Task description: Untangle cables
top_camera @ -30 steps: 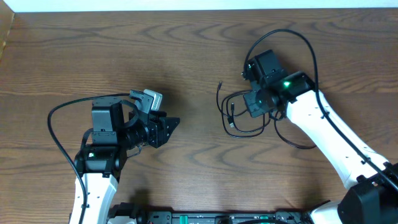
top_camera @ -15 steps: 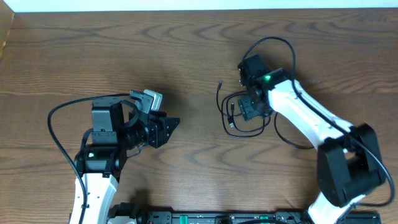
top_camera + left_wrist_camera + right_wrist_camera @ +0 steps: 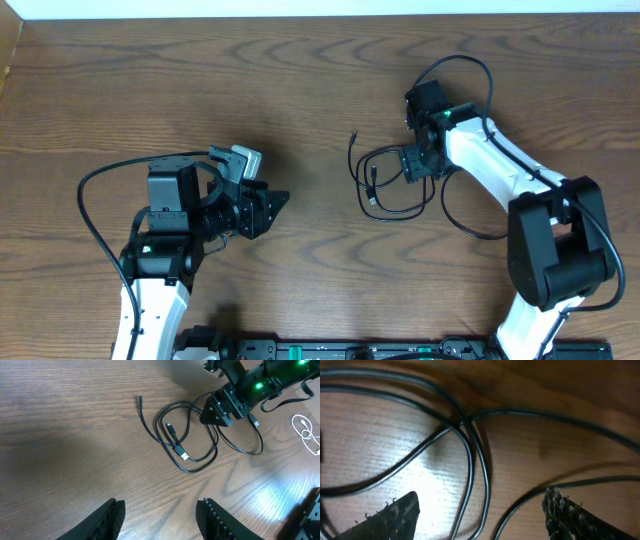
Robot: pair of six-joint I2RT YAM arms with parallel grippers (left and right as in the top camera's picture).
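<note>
Cables [image 3: 176,446] lie in loose loops just under the right pincer [image 3: 415,163] (spread wide, holding nothing).

The left arm [image 3: 148,298] bends at the lower left side, and the left gripper [image 3: 272,203] points to the right, its fingers [image 3: 112,516] apart with nothing between them. The right arm [image 3: 492,172] reaches in from the lower right, and the right gripper [image 3: 414,163] points down, its jaws spread wide.
</note>
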